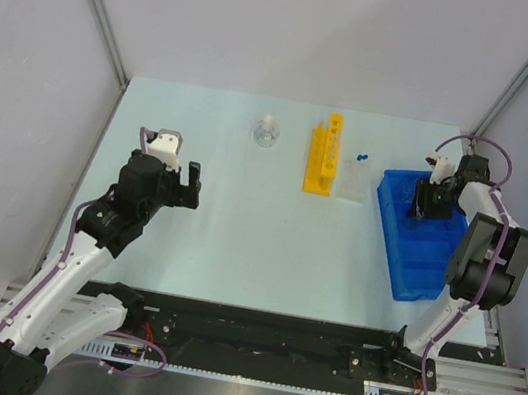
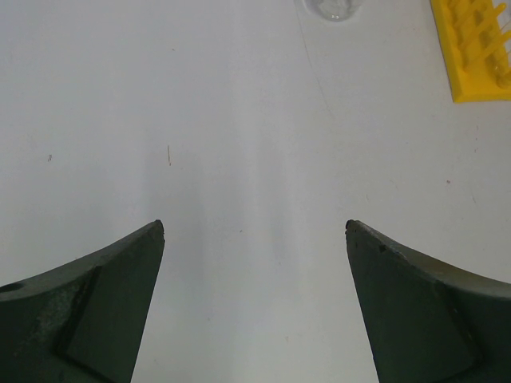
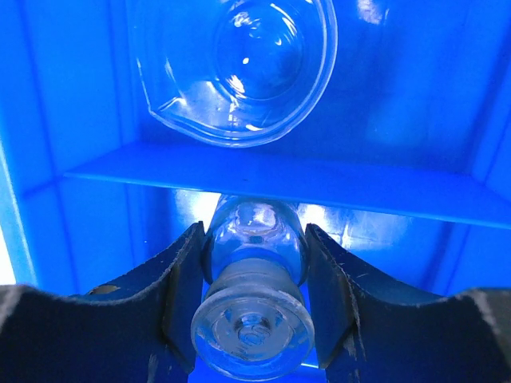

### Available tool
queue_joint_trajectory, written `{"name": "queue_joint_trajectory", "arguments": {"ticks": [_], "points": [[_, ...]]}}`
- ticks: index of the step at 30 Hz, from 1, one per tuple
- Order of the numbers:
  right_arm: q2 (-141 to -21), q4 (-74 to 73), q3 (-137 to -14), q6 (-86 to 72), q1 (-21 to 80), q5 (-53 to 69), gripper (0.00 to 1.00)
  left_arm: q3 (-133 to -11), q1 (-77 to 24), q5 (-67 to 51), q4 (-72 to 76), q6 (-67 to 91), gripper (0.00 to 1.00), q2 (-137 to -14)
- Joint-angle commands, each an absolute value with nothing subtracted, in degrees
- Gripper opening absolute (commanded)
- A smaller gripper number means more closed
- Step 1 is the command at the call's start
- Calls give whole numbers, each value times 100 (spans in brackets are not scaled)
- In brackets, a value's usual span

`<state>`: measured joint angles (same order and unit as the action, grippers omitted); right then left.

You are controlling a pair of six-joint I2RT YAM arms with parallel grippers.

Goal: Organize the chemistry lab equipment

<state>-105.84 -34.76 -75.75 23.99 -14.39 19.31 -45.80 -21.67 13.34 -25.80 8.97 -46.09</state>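
My right gripper [image 3: 254, 233] is shut on a small clear stoppered flask [image 3: 254, 299] and holds it inside a compartment of the blue bin [image 3: 263, 175]. A small clear beaker [image 3: 239, 64] lies in the compartment beyond. From above, the right gripper [image 1: 425, 201] is at the far end of the bin [image 1: 421, 270]. My left gripper [image 1: 191, 185] is open and empty over bare table [image 2: 254, 226]. A second flask with a white stopper [image 1: 267, 132] stands at the back, its edge in the left wrist view [image 2: 331, 8]. The yellow tube rack [image 1: 324, 155] stands right of it.
Blue-capped tubes [image 1: 362, 157] lie by a clear tray [image 1: 353, 183] between the rack and the bin. The rack's corner shows in the left wrist view [image 2: 477, 49]. Grey walls enclose the table on three sides.
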Motion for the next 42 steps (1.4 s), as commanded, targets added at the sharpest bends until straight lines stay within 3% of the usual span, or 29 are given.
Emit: {"name": "queue_joint_trajectory", "arguments": {"ticks": [1,13,16,20,32,42], "points": [[-10617,-3173,-7532,2364,-1380,1732,22,-4553,-2127,1310,-2426,703,100,-4553],[-10556,-3252,-7409,2478,-1301,1687,51,-4553,-2136,1301,-2417,703,100,-4535],[-10407,-3313,-7392,2557,-1292,1766,68,-4553,-2136,1301,-2426,703,100,-4526],[-10187,-3375,-7392,2628,-1274,1828,80,-4553,-2136,1301,-2426,712,100,-4526],[-9089,-3507,-7392,2917,-1274,1679,100,-4544,-2136,1275,-2426,712,100,-4500],[-7858,-3761,-7392,3094,-1283,1976,100,-4544,-2136,1204,-2417,721,100,-4553]]}}
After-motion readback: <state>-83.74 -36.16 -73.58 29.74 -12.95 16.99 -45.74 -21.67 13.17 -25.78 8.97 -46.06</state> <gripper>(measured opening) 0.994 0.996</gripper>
